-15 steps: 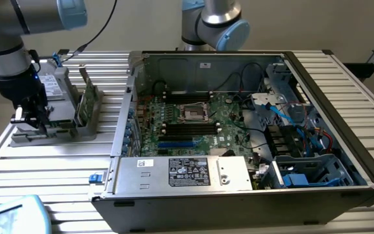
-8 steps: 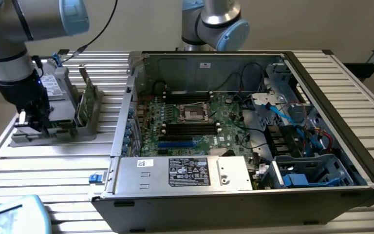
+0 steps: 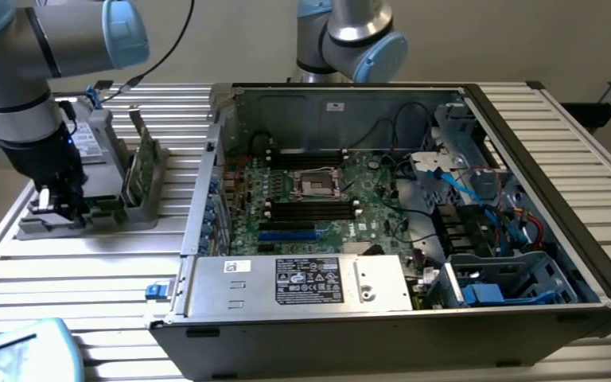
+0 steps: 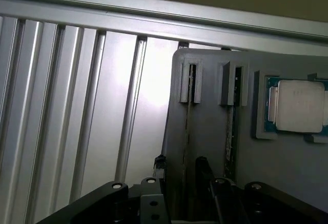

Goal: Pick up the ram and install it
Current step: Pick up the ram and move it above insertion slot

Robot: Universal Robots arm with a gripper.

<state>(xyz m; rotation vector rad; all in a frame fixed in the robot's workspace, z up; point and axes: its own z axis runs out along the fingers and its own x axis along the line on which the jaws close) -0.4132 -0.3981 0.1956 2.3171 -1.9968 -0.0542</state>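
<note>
Tool [image 4: 180, 167]: open, lowered at the grey holder [image 4: 210, 131], one of its fingers [image 4: 203, 168] on each side of the ram [image 4: 186, 131].
Ram: on edge in the holder's slot nearest its edge.
Holder: on the slatted counter [image 4: 77, 121], beside the open computer case [image 3: 391, 326].

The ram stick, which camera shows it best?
The wrist view: the ram stands edge-on in a grey holder slot, between the fingers of the open gripper. In the exterior view the gripper blocks it.
</note>
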